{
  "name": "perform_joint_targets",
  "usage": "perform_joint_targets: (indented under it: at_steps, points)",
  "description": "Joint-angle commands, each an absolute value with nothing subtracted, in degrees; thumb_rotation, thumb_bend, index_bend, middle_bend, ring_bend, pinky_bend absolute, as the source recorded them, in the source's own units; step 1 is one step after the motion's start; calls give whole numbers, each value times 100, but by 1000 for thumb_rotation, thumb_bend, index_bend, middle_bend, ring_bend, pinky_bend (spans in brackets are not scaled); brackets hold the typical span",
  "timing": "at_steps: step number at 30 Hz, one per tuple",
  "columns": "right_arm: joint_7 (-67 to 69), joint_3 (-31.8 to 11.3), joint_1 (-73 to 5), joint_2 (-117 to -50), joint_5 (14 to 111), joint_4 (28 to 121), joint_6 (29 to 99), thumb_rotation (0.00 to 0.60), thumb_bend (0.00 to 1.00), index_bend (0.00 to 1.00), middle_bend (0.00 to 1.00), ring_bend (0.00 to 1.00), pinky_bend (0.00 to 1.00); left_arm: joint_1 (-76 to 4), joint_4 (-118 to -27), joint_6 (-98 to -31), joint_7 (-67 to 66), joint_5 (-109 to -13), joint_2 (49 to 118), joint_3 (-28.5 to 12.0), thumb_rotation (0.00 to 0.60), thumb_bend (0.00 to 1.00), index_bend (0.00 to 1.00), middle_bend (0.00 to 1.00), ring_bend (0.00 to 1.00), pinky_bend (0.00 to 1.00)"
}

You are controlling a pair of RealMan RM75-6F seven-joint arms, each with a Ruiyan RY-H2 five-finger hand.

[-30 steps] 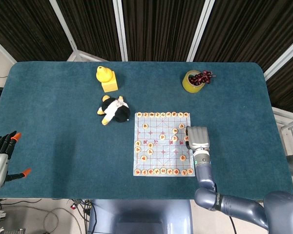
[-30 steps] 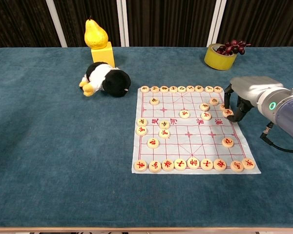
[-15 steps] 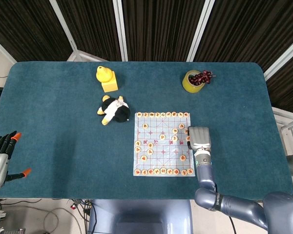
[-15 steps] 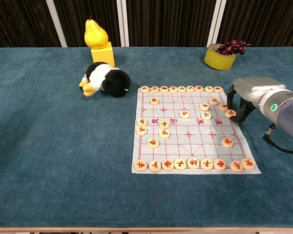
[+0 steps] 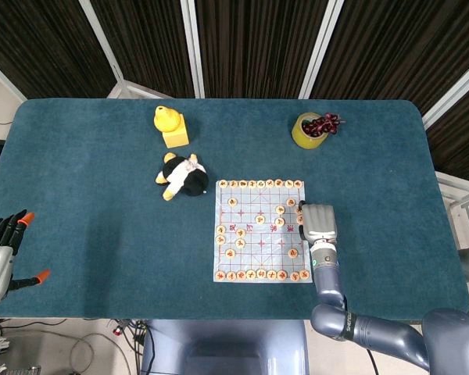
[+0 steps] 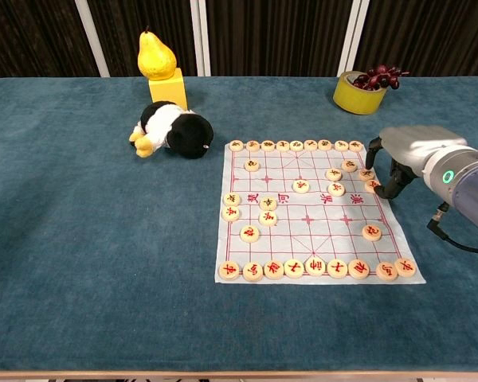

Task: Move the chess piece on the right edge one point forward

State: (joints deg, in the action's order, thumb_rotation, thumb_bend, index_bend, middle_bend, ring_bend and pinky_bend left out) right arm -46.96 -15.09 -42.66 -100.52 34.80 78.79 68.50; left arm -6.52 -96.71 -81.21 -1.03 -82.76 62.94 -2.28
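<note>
Piece [image 6: 372, 185] sitting on board's [image 6: 312, 239] right edge, about mid-board. We're curling right hand [image 6: 392, 163] over it, fingers [image 6: 370, 155] touching piece; firm hold or not, we cannot tell. Left hand [image 5: 0, 238] hanging off worktop [image 6: 88, 255] corner, fingers spread, holding nothing.

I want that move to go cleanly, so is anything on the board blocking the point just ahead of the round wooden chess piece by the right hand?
Possibly. The right hand sits at the round wooden chess piece on the board's right edge. Another round wooden piece lies close ahead of it towards the far row; whether it occupies the next point is unclear.
</note>
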Motion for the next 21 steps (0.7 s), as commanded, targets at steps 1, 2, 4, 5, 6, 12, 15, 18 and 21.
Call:
perform_joint_targets:
  at_steps: [1, 2, 4, 5, 6, 12, 15, 18, 21]
  points:
    - [-4633, -1507, -4190, -9932, 3577, 8106, 6967, 600, 468, 320, 997, 1000, 1000, -650, -9671, -8131, -96, -8284, 6295, -228, 600, 0, 0, 0, 0, 0]
    - [-4605, -1500, -4156, -9872, 3624, 8213, 7011, 600, 468, 320, 997, 1000, 1000, -649, -9671, -8132, -93, -8288, 6295, -226, 600, 0, 0, 0, 0, 0]
    - [-4537, -1477, -4088, -9749, 3738, 8422, 7096, 600, 468, 320, 997, 1000, 985, -647, -9671, -8135, -93, -8295, 6293, -221, 600, 0, 0, 0, 0, 0]
    - [-4483, -1452, -4032, -9655, 3832, 8577, 7162, 600, 468, 320, 997, 1000, 961, -645, -9671, -8137, -93, -8299, 6292, -219, 600, 0, 0, 0, 0, 0]
    - [-4427, -1418, -3972, -9548, 3954, 8741, 7241, 600, 468, 318, 997, 1000, 941, -644, -9671, -8141, -94, -8303, 6292, -217, 600, 0, 0, 0, 0, 0]
    - [-3930, -917, -3397, -8665, 5126, 9801, 7867, 600, 468, 193, 897, 905, 789, -629, -9677, -8169, -114, -8333, 6283, -202, 600, 0, 0, 0, 0, 0]
    - [-3600, -582, -3031, -8186, 5707, 10172, 8172, 600, 471, 62, 749, 771, 754, -622, -9686, -8166, -141, -8347, 6269, -182, 600, 0, 0, 0, 0, 0]
    - [-3053, -146, -2534, -7620, 6335, 10463, 8513, 600, 464, 1, 567, 590, 783, -613, -9693, -8178, -194, -8375, 6255, -162, 600, 0, 0, 0, 0, 0]
    - [-2542, 219, -2101, -7203, 6832, 10514, 8811, 600, 446, 0, 298, 284, 810, -606, -9693, -8187, -254, -8402, 6243, -141, 600, 0, 0, 0, 0, 0]
